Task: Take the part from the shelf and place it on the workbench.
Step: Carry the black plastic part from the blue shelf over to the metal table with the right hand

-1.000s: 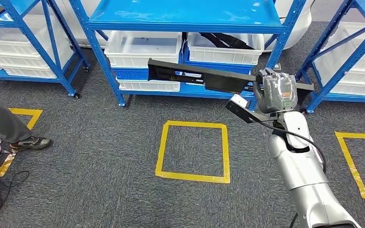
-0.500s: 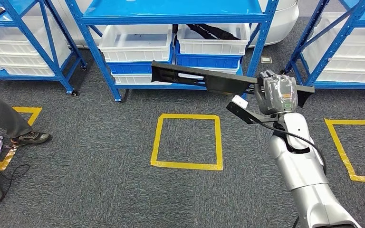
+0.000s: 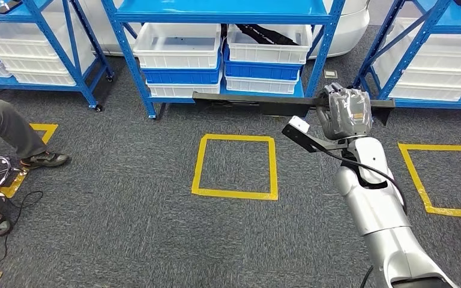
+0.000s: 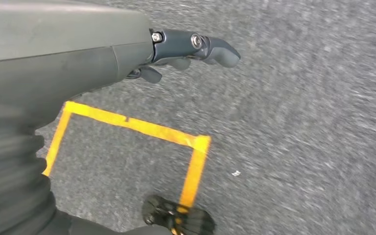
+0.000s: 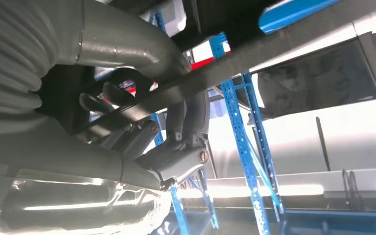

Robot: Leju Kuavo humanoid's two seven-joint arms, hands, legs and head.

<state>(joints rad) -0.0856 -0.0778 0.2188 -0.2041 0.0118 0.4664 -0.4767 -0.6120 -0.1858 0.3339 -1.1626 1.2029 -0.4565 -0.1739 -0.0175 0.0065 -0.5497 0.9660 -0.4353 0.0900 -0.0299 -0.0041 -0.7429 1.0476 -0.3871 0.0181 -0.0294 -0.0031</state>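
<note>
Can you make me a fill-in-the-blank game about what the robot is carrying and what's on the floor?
1. The long black part is held by the robot's ____ hand.
2. The square taped on the floor under the part is ____.
3. The shelf frame behind the part is painted ____.
4. The white bins sit on the ____.

Missing words: right; yellow; blue; shelf
</note>
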